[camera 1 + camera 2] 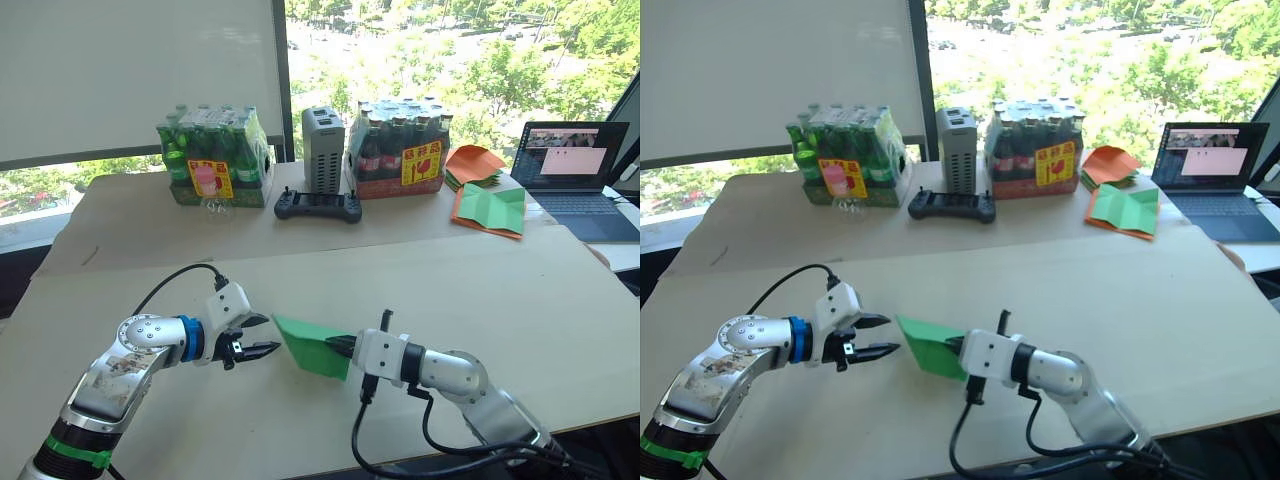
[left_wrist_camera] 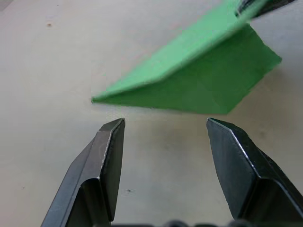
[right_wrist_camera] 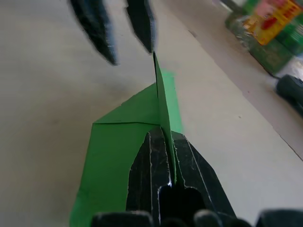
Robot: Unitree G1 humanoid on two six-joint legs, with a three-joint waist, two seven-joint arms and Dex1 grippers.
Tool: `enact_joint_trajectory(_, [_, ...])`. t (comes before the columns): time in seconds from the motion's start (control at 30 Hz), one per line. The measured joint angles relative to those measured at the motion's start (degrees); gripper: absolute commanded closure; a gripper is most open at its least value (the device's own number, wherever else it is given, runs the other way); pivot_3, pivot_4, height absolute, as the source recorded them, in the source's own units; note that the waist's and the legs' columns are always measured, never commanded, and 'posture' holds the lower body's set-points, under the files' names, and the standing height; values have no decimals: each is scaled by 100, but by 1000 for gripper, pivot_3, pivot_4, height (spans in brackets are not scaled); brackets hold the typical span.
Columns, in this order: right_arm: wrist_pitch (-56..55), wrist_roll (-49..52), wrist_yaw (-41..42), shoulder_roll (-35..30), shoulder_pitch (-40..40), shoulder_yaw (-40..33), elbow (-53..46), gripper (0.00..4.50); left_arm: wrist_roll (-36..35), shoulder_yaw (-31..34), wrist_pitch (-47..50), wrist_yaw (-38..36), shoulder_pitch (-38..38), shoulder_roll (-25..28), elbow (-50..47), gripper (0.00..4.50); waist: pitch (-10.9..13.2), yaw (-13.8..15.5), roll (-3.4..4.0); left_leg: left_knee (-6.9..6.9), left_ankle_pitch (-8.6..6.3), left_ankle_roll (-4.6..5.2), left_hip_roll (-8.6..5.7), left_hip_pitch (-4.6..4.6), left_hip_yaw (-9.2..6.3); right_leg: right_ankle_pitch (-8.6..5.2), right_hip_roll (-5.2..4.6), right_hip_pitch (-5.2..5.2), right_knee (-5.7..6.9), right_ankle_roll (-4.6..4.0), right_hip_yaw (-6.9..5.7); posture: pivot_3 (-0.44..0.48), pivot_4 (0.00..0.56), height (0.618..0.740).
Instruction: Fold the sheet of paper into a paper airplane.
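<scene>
The sheet of paper point(image 1: 312, 346) is bright green and folded into a pointed wedge, the paper airplane shape, low over the near middle of the table. My right gripper point(image 1: 342, 345) is shut on its rear edge; in the right wrist view the fingers point(image 3: 189, 163) pinch the upright green fold point(image 3: 162, 111). My left gripper point(image 1: 262, 335) stands open just left of the wedge's pointed tip, not touching it. Seen from the left wrist, the green wedge point(image 2: 199, 75) lies ahead of the spread fingers point(image 2: 111, 151).
At the back stand a pack of green bottles point(image 1: 212, 155), a grey box point(image 1: 322, 145), a black controller point(image 1: 318, 206) and a pack of dark bottles point(image 1: 398, 147). An orange paper pile point(image 1: 472, 163), a green sheet edged by orange point(image 1: 492, 208) and a laptop point(image 1: 572, 165) sit far right.
</scene>
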Motion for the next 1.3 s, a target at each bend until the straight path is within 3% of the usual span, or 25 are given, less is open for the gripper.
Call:
enact_joint_trajectory(0.1, [-1373,-91,760,-393,-534,144,687,4468,-353,230,216,-11,-90,-4,20,1614,0,-17,-1,-2,0,0,4,2,0,0,1,1,0,0,-2,0,150,735])
enact_joint_trajectory(0.23, [-2511,-106,1309,-345,-945,359,1513,4468,-784,451,468,-119,60,84,-40,1614,0,-60,-1,-5,0,0,5,2,2,0,1,-1,-2,-1,-2,0,150,735])
enact_joint_trajectory(0.5, [-3222,-67,1619,-51,-1419,347,2461,4468,-1109,636,617,63,482,207,-310,1614,0,-45,-1,-5,0,-1,5,2,-3,1,1,0,-2,-2,-4,0,150,735])
enact_joint_trajectory(0.7, [-3083,-55,1683,20,-1364,316,2449,2588,-1292,683,625,224,500,208,-339,1614,0,-28,0,-4,0,-1,6,2,-3,2,1,-1,0,-4,-3,0,150,735])
enact_joint_trajectory(0.87, [-2447,254,1711,-11,-1153,107,1905,2588,-1349,689,628,326,560,182,-373,1614,1,-10,1,-4,0,-1,5,2,-3,2,1,-1,0,-4,-3,0,150,735])
enact_joint_trajectory(1.0, [-1731,545,1720,-174,-863,-168,1123,2545,-1500,707,642,421,600,96,-373,2680,1,3,1,-4,0,-2,6,2,-3,2,1,0,0,-4,-3,0,150,735])
enact_joint_trajectory(1.07, [-1441,615,1689,-198,-658,-221,787,2545,-1522,686,580,391,602,68,-365,3498,1,7,1,-5,0,-2,6,2,-3,2,1,0,0,-4,-3,0,150,735])
enact_joint_trajectory(1.13, [-1258,614,1643,-174,-485,-217,580,2545,-1516,606,502,339,593,59,-352,3836,1,6,1,-4,0,-2,5,2,-2,3,1,0,0,-5,-2,0,150,735])
enact_joint_trajectory(1.17, [-1145,577,1577,-133,-361,-217,467,2545,-1486,461,372,269,568,57,-334,4308,1,8,1,-3,0,-2,6,2,-1,3,1,1,0,-5,-1,0,150,735])
enact_joint_trajectory(1.3, [-911,368,1394,-21,-148,-200,346,2545,-1178,-37,-47,48,501,69,-158,4442,1,12,1,-3,0,-2,5,2,0,3,1,0,0,-6,-1,0,150,735])
